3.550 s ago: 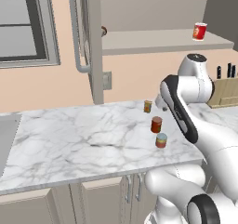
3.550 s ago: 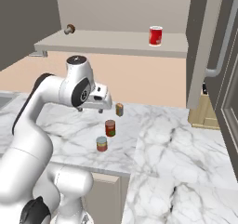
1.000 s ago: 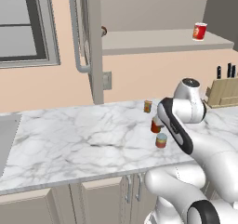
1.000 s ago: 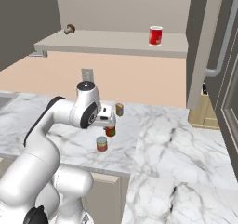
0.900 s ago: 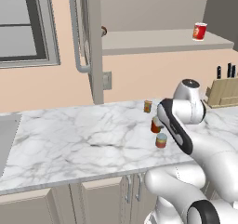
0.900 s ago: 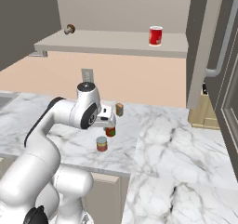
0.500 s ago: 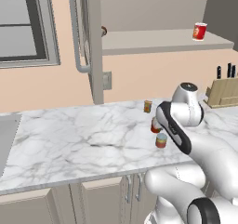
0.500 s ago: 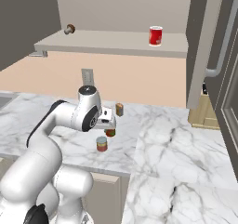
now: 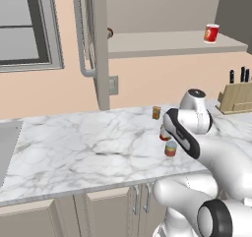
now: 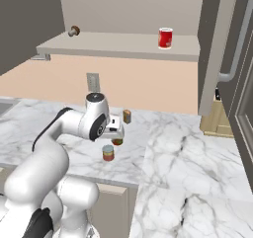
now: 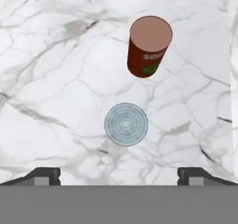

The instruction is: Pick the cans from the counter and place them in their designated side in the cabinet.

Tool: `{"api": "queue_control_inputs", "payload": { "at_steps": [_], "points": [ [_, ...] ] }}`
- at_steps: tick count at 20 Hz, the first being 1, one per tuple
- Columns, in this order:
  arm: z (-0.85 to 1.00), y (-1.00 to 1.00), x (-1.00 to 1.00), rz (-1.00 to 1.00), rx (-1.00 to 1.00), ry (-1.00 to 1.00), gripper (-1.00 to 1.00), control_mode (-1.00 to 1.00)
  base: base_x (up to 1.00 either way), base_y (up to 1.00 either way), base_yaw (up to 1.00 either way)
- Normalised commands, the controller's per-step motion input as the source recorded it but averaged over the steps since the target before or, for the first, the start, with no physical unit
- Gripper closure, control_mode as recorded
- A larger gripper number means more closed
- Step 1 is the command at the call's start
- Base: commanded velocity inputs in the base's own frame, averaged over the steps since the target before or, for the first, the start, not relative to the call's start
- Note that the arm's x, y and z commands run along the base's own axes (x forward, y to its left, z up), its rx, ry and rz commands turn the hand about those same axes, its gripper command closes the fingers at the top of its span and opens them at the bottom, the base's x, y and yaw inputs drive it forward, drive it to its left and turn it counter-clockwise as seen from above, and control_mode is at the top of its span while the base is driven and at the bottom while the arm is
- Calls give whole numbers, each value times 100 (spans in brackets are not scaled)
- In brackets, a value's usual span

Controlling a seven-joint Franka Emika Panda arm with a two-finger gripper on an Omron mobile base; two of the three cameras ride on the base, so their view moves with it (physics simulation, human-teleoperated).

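Observation:
Two cans stand close together on the white marble counter point(image 9: 88, 142). The shorter can point(image 11: 126, 124) shows end-on as a round teal top, centred just ahead of my finger tips. The taller dark red can point(image 11: 148, 46) stands beyond it. My gripper point(image 11: 119, 174) hangs low over them, open, its tips wide apart with nothing between them. From the right base view the gripper point(image 10: 117, 132) sits just above the dark red can point(image 10: 117, 142), with the teal-topped can point(image 10: 108, 152) nearer the counter front. My forearm partly hides the dark red can point(image 9: 164, 133) beside the teal-topped can point(image 9: 171, 148). The cabinet shelf point(image 9: 167, 40) runs above, its door point(image 9: 96, 39) swung open.
A bright red can with a white rim point(image 9: 211, 33) stands on the shelf's right end, and a small brown object point(image 9: 110, 33) on its left end. A small orange-brown jar point(image 9: 156, 112) is behind the cans. A knife block point(image 9: 236, 96) stands at the right, and a sink point(image 9: 5, 147) at the left.
The hand has come down from well above the counter to just over the two cans. The cans have not moved.

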Motion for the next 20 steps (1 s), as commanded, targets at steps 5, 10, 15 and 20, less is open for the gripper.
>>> {"api": "queue_control_inputs", "payload": {
  "at_steps": [5,10,15,20],
  "points": [
    [-9,-1,9,1,0,6,-100,-100,0,0,0],
    [-17,-2,4,2,0,0,-100,-100,0,0,0],
    [-16,0,7,1,0,0,-100,-100,0,0,0],
    [-14,0,7,1,0,0,-100,-100,0,0,0]
  ]
}}
